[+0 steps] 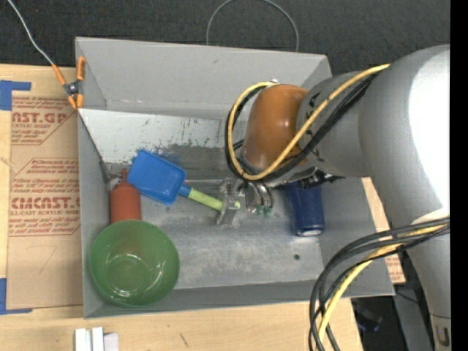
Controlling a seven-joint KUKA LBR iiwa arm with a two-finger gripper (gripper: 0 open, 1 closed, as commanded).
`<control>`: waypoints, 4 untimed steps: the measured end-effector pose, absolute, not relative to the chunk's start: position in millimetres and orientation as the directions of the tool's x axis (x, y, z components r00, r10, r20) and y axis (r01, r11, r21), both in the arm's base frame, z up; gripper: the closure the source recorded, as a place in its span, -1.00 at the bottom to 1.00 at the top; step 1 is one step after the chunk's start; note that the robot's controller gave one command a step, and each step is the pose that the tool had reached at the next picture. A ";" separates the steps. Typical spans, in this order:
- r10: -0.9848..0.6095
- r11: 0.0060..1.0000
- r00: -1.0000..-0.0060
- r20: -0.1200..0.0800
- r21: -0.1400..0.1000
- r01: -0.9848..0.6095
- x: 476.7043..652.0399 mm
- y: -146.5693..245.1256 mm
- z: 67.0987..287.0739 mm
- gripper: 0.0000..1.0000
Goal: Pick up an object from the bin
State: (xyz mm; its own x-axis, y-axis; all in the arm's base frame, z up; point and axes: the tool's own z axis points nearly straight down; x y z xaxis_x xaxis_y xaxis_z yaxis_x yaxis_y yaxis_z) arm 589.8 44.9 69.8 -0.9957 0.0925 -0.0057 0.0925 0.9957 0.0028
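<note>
end effector (pixel 231 205) | at green handle tip of blue shovel (pixel 168 183)

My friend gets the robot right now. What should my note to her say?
Claw: low in the middle of the bin, right at the tip of the green handle of the blue toy shovel. A grip on it can't be made out.
Things: the shovel lies flat, scoop toward the left. The green bowl sits in the near left corner, with the orange bottle just behind it. The dark blue can lies to the claw's right.
Done: claw is down in the bin.
Left: nothing is lifted yet; grip one thing and raise it out.
</note>
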 end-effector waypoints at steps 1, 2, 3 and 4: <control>0.082 0.997 -0.997 -0.006 0.003 0.082 586.2 49.1 69.9 1.00; 0.102 0.995 -0.995 -0.007 0.004 0.102 590.5 49.9 70.0 1.00; 0.138 0.990 -0.990 -0.008 0.006 0.137 593.8 41.4 70.1 1.00; 0.114 0.994 -0.993 -0.008 0.006 0.114 586.9 61.0 70.4 1.00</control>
State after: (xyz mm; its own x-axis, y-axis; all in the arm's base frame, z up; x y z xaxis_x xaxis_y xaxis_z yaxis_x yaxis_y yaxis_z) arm 586.9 61.0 70.4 -0.9935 0.1136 -0.0081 0.1136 0.9935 0.0055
